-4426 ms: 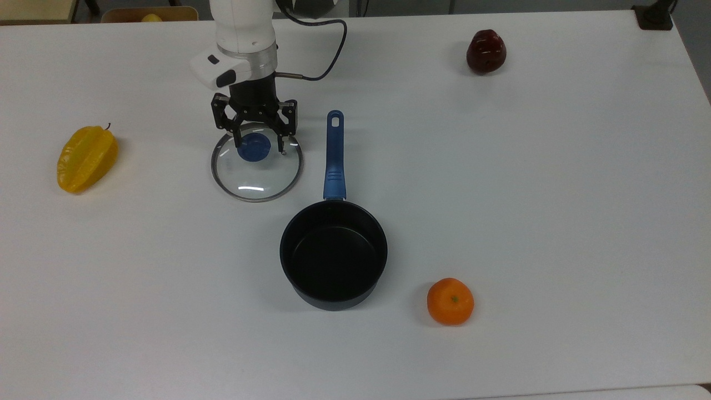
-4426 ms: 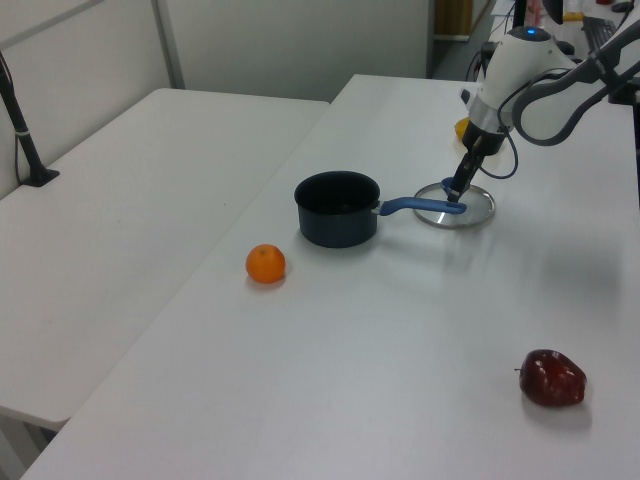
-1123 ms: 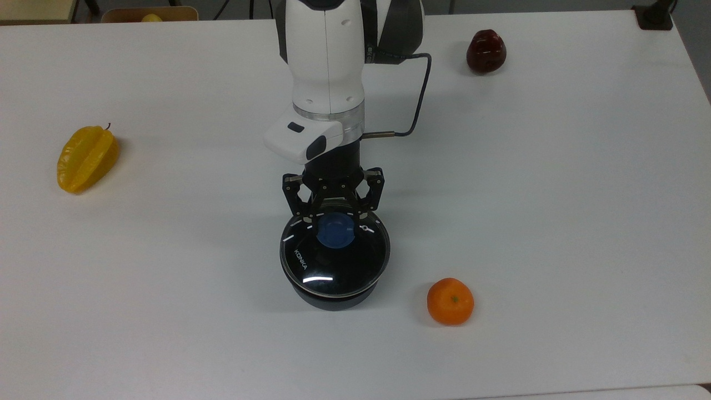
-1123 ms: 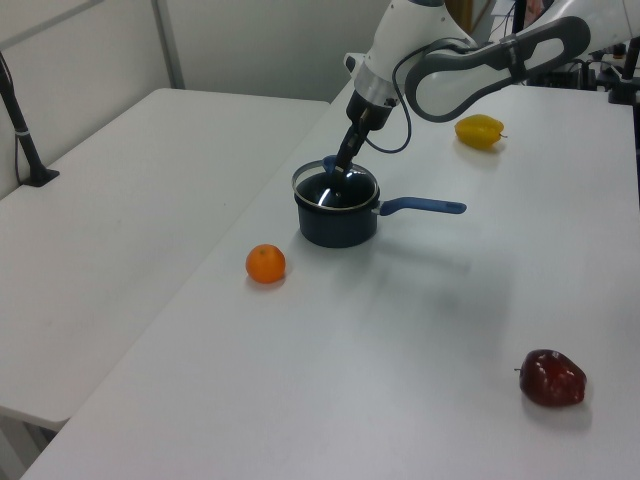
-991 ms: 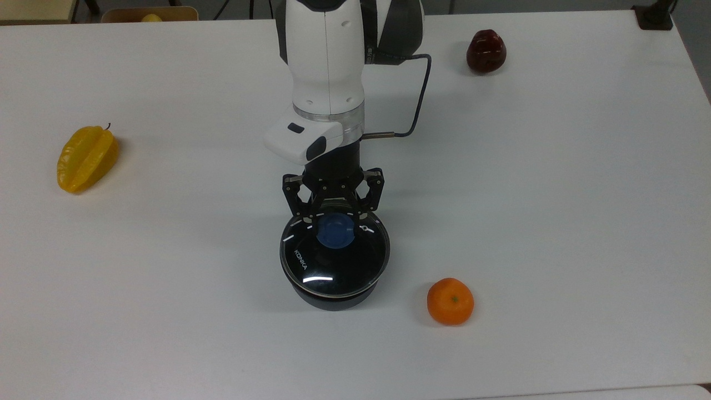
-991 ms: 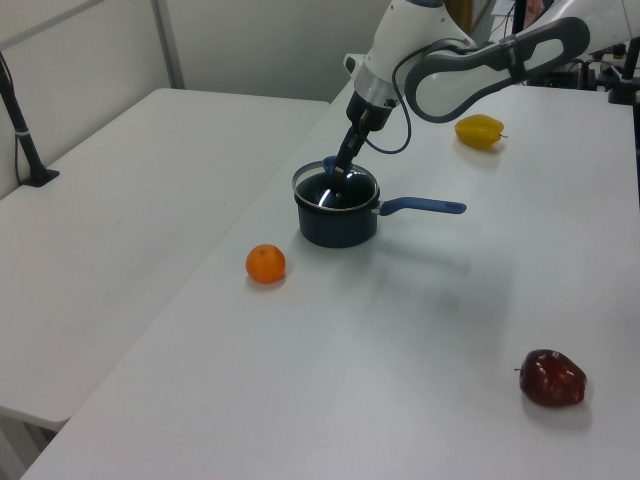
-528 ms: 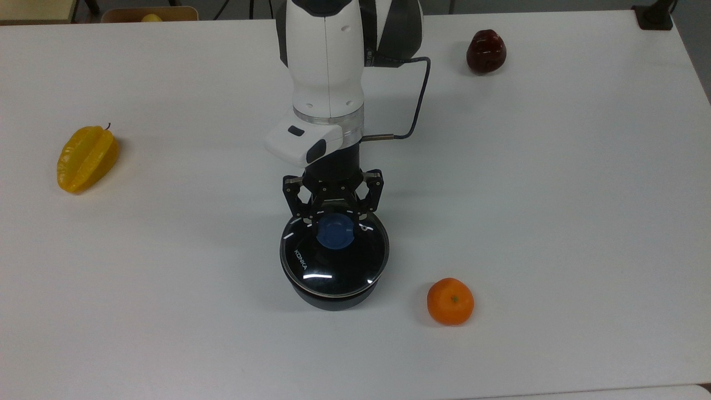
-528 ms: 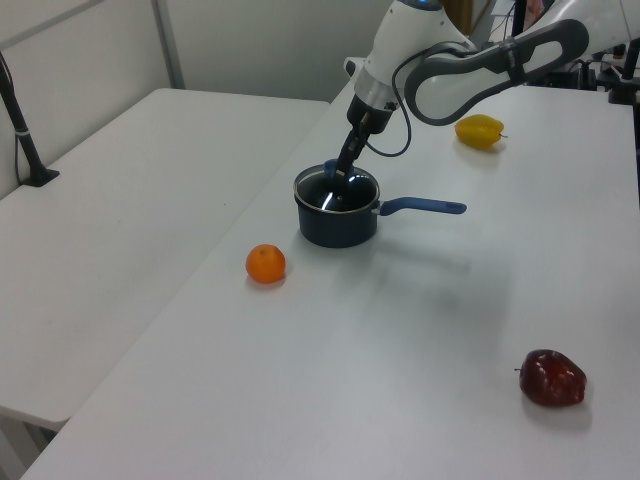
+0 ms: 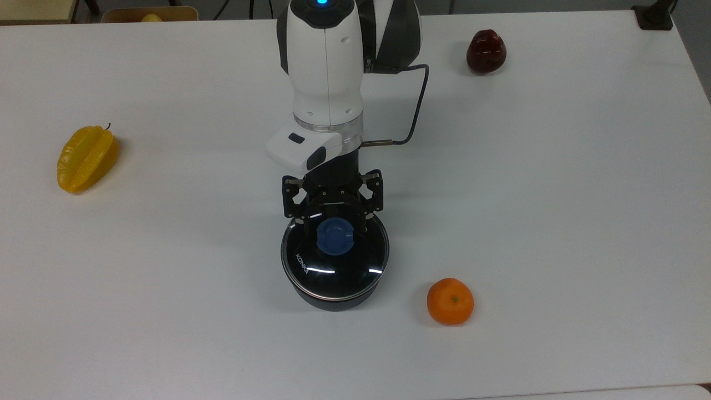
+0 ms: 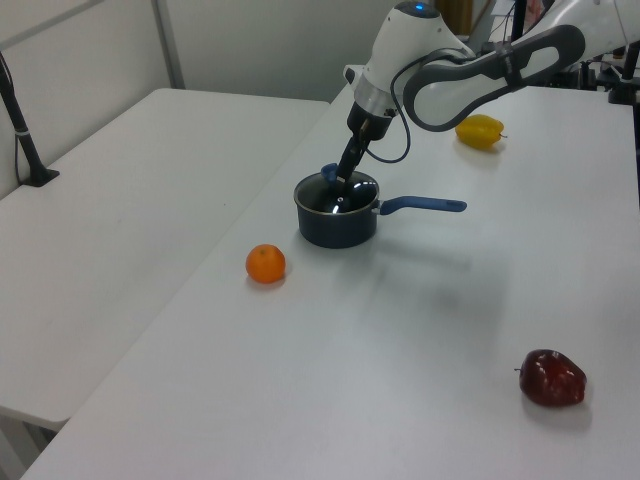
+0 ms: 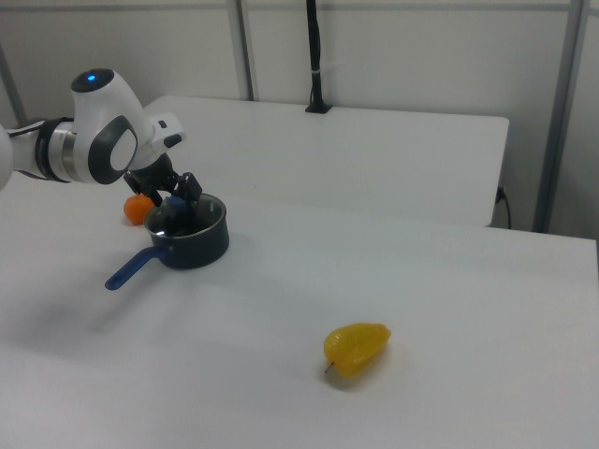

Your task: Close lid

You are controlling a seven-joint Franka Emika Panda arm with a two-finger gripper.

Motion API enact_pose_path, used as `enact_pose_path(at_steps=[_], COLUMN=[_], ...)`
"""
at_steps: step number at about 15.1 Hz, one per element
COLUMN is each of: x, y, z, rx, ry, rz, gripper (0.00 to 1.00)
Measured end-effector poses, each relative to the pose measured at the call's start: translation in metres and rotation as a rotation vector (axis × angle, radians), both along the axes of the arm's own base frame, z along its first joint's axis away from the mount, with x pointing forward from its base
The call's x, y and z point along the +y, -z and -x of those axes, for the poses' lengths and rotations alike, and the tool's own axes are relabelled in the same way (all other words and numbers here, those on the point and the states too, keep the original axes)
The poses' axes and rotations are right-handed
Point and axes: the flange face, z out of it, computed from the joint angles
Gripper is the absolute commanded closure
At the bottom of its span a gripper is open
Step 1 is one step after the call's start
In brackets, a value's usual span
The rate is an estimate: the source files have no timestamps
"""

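While the lid (image 9: 335,256) sits on the saucepan (image 10: 337,225), the claw (image 9: 333,224) stands spread around its knob.

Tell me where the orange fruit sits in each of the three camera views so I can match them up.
Top view: the orange lies low and right of centre, right of the saucepan.
Left view: the orange lies left of centre, below and left of the saucepan.
Right view: the orange peeks out at far left, behind the saucepan.
Shared landmark: the blue-handled saucepan.
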Motion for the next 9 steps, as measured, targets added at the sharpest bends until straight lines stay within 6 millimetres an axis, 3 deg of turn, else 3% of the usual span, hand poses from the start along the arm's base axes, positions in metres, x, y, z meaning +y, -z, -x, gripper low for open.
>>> enact_pose_path(at_steps=[5, 9], x=[0.0, -0.012], y=[-0.004, -0.024], z=[0.0, 0.013], rx=[-0.006, 0.018], ry=[0.001, 0.015], rz=[-0.001, 0.007], gripper=[0.0, 0.0])
